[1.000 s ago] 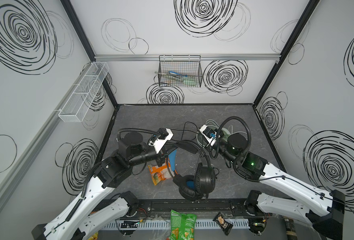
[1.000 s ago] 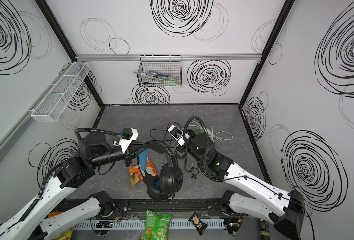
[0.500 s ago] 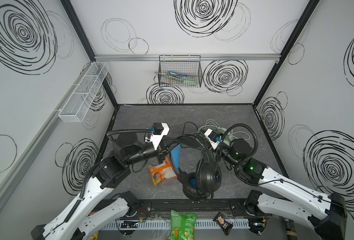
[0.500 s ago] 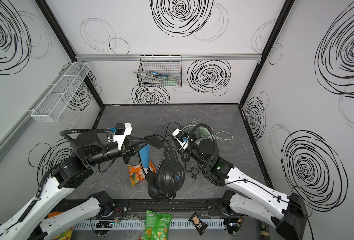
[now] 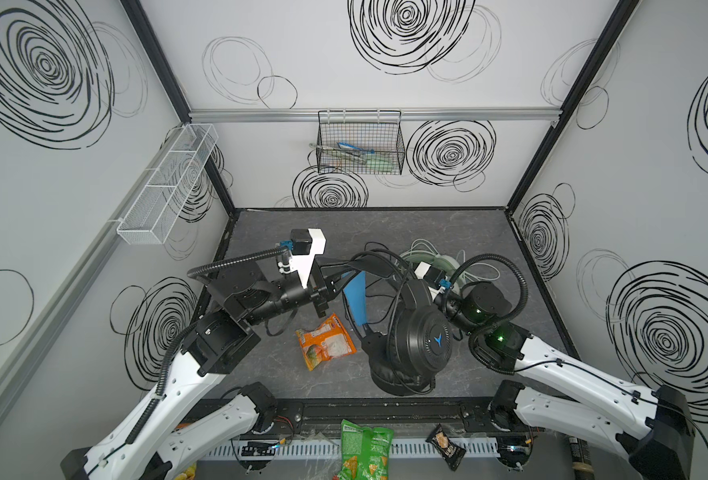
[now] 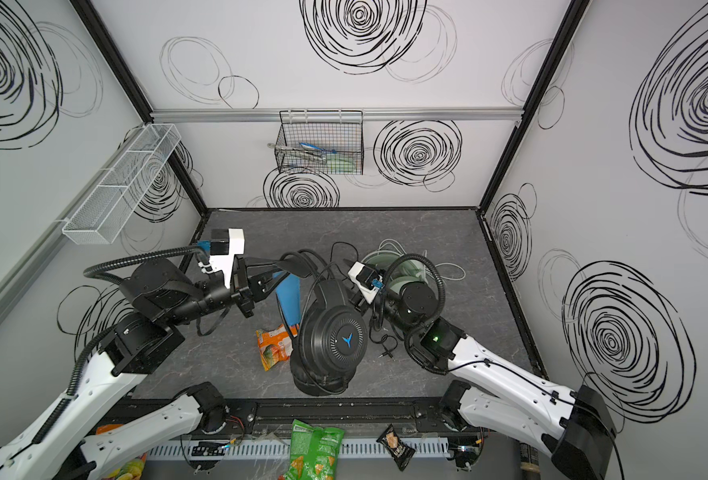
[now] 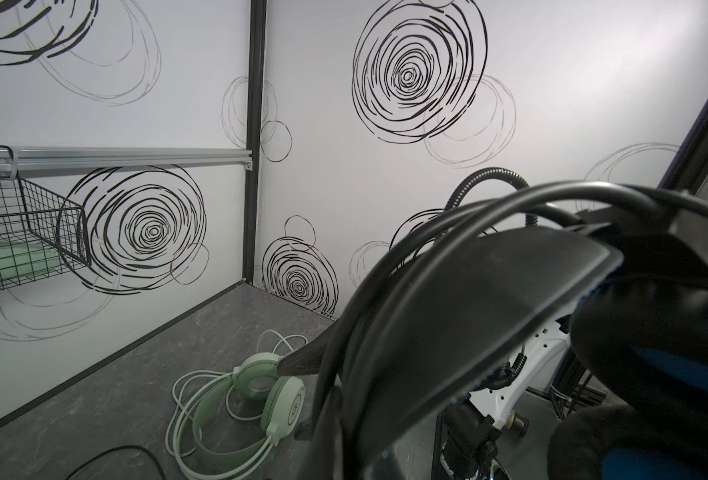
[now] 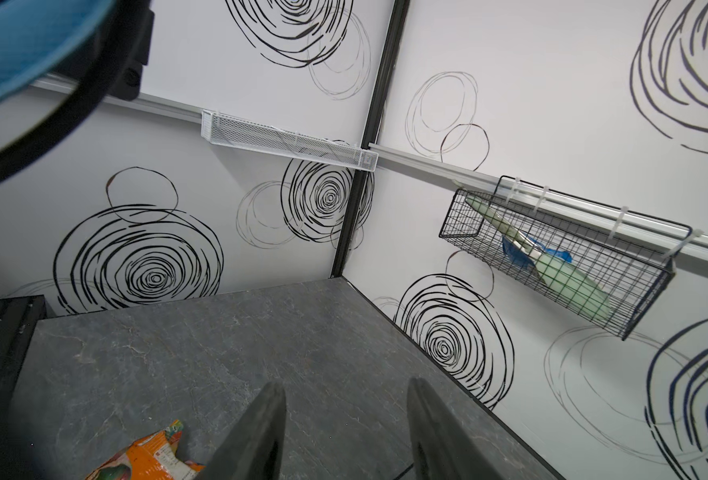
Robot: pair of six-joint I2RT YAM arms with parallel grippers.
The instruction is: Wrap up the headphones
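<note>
- Since a second ago the right hand [image 8: 346, 399] has spread its fingers about halfway and let go; it holds nothing, and bare worktop [image 8: 219, 353] shows between them
- Meanwhile the left arm has lifted its hand higher, and the black headset [image 5: 420, 345] has swung so its outer shell faces up
- Left hand [image 5: 346, 266] is clamped tight on the headset's band and carries it at frame centre; whether the lower cup touches the worktop I cannot tell
- Black cable [image 7: 406, 232] crosses the band in several strands; its loose tail [image 6: 381, 345] lies on the worktop just right of the big earcup, beside the right arm
- Mint headset [image 7: 269, 390] lies flat at the back right, its cable loose around it
- Judging by this, the right hand is the nearer one to the tail, yet it points at the back-left corner, so it would have to turn down and back; the band runs from upper left to lower centre, and turns go across it
</note>
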